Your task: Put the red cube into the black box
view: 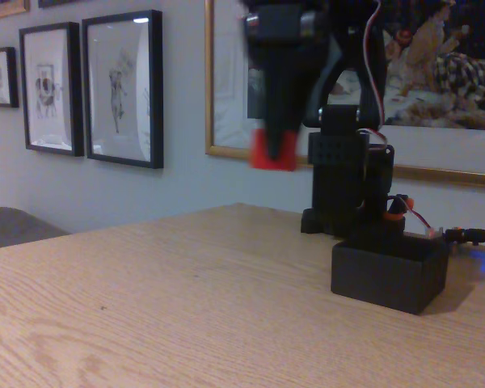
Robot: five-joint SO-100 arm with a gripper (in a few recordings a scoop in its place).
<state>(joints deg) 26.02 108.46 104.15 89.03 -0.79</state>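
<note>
High above the wooden table (pixel 186 307), my black gripper (pixel 279 133) points downward and is shut on the red cube (pixel 275 152), which shows blurred below the fingertips. The black box (pixel 388 273) stands on the table to the lower right of the cube, its open top facing up. The cube hangs well above the box's rim and to its left in this fixed view.
The arm's black base (pixel 343 182) with wires stands right behind the box; a small orange-red round part (pixel 394 208) sits beside it. Framed pictures (pixel 121 85) hang on the wall behind. A grey chair back (pixel 12 225) shows at the left edge.
</note>
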